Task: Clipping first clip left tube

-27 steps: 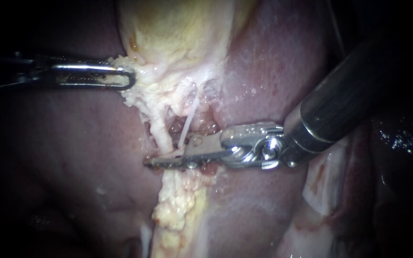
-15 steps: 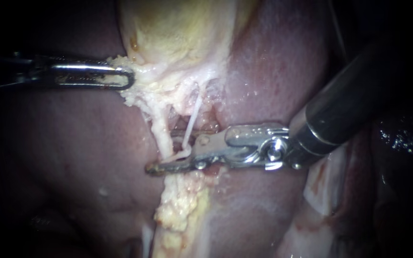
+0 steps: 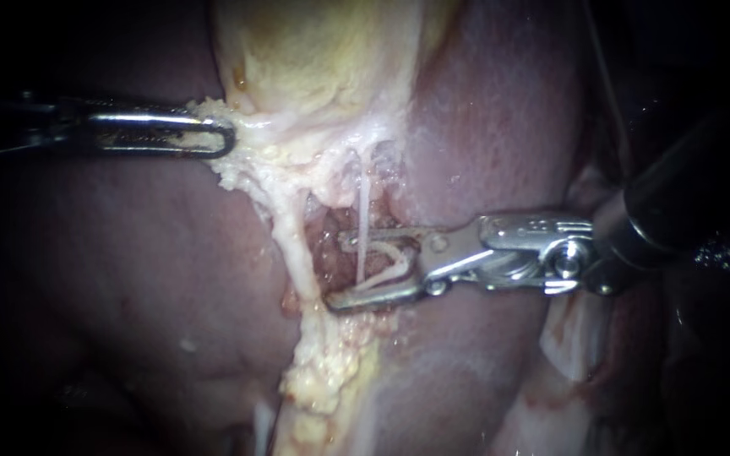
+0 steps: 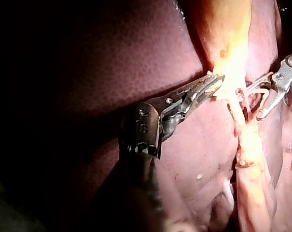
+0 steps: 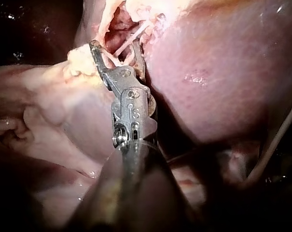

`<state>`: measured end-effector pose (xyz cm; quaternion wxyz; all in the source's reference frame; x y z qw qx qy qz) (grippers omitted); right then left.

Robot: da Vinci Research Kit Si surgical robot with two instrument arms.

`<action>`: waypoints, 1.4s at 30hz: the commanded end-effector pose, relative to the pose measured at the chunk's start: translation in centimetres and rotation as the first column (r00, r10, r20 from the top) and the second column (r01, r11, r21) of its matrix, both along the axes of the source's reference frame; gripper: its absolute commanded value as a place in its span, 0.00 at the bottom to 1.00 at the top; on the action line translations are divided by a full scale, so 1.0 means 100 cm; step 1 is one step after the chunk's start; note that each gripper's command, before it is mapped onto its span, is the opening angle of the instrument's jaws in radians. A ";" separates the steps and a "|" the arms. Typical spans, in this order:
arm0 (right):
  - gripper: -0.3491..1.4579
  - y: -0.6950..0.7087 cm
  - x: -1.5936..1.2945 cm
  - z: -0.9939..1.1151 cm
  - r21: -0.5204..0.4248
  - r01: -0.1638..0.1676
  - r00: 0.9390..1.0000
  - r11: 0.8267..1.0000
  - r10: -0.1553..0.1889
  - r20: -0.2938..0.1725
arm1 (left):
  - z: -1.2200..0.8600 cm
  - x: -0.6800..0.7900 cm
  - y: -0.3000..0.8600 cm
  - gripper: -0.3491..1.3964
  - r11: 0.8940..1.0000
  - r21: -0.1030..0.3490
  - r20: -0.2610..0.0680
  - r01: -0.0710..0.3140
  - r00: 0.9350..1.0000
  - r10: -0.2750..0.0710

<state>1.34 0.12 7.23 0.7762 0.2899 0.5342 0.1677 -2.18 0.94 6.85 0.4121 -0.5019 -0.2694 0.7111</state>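
The left tube (image 3: 291, 245) is a thick pale cord running down from the gallbladder (image 3: 314, 59) to a lumpy strip of yellow fat (image 3: 323, 371). Dark liver (image 3: 128, 270) lies on the side of it away from the right instrument (image 3: 340, 270). That instrument comes in over the liver and stops just beside the tube. Its claw stands wide apart, with a clear gap between the two halves, and holds an open pale clip.

The lower tip lies close to the foot of the left tube, where the fat begins (touching or not, I cannot tell). The upper tip stands a little further off. The tube itself is outside the claw.

A thin white strand (image 3: 363, 211) sits in the gap instead. It runs alongside the left tube on the claw's side and crosses the upper half. A pale loop (image 3: 386, 262) lies in the gap too (the clip). Between the tube and the strand is a raw reddish pocket (image 3: 331, 245).

The left instrument (image 3: 217, 139) lies beside the tube's upper end, on the side away from the strand. Its claw is closed on ragged pale tissue (image 3: 247, 173) at the gallbladder's rim, where the tube starts. In the left wrist view its toothed halves (image 4: 211, 84) clamp this tissue from two sides, and the right instrument (image 4: 254, 104) gapes just ahead. In the right wrist view the white strand crosses between the parted tips (image 5: 114, 48).
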 end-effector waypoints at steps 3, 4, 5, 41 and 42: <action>0.47 0.0002 -0.0012 0.0005 -0.003 0.012 1.000 1.000 -0.012 0.009 | 0.0000 0.0001 0.0000 0.00 1.000 0.000 0.001 -0.001 1.000 0.001; 0.47 0.0003 -0.0014 0.0007 -0.003 0.013 1.000 1.000 -0.013 0.008 | 0.0000 0.0001 0.0000 0.00 1.000 0.000 0.001 -0.001 1.000 0.001; 0.47 0.0003 -0.0018 0.0009 -0.004 0.016 1.000 1.000 -0.016 0.010 | 0.0000 0.0001 0.0000 0.00 1.000 0.000 0.001 -0.001 1.000 0.001; 0.47 -0.0018 0.0010 0.0021 0.098 0.104 0.985 0.990 -0.088 -0.151 | 0.0000 0.0002 0.0000 0.00 1.000 0.000 0.001 -0.001 1.000 0.001; 0.47 -0.0018 0.0010 0.0024 0.097 0.104 0.985 0.990 -0.088 -0.151 | 0.0000 0.0002 0.0000 0.00 1.000 0.000 0.001 -0.001 1.000 0.001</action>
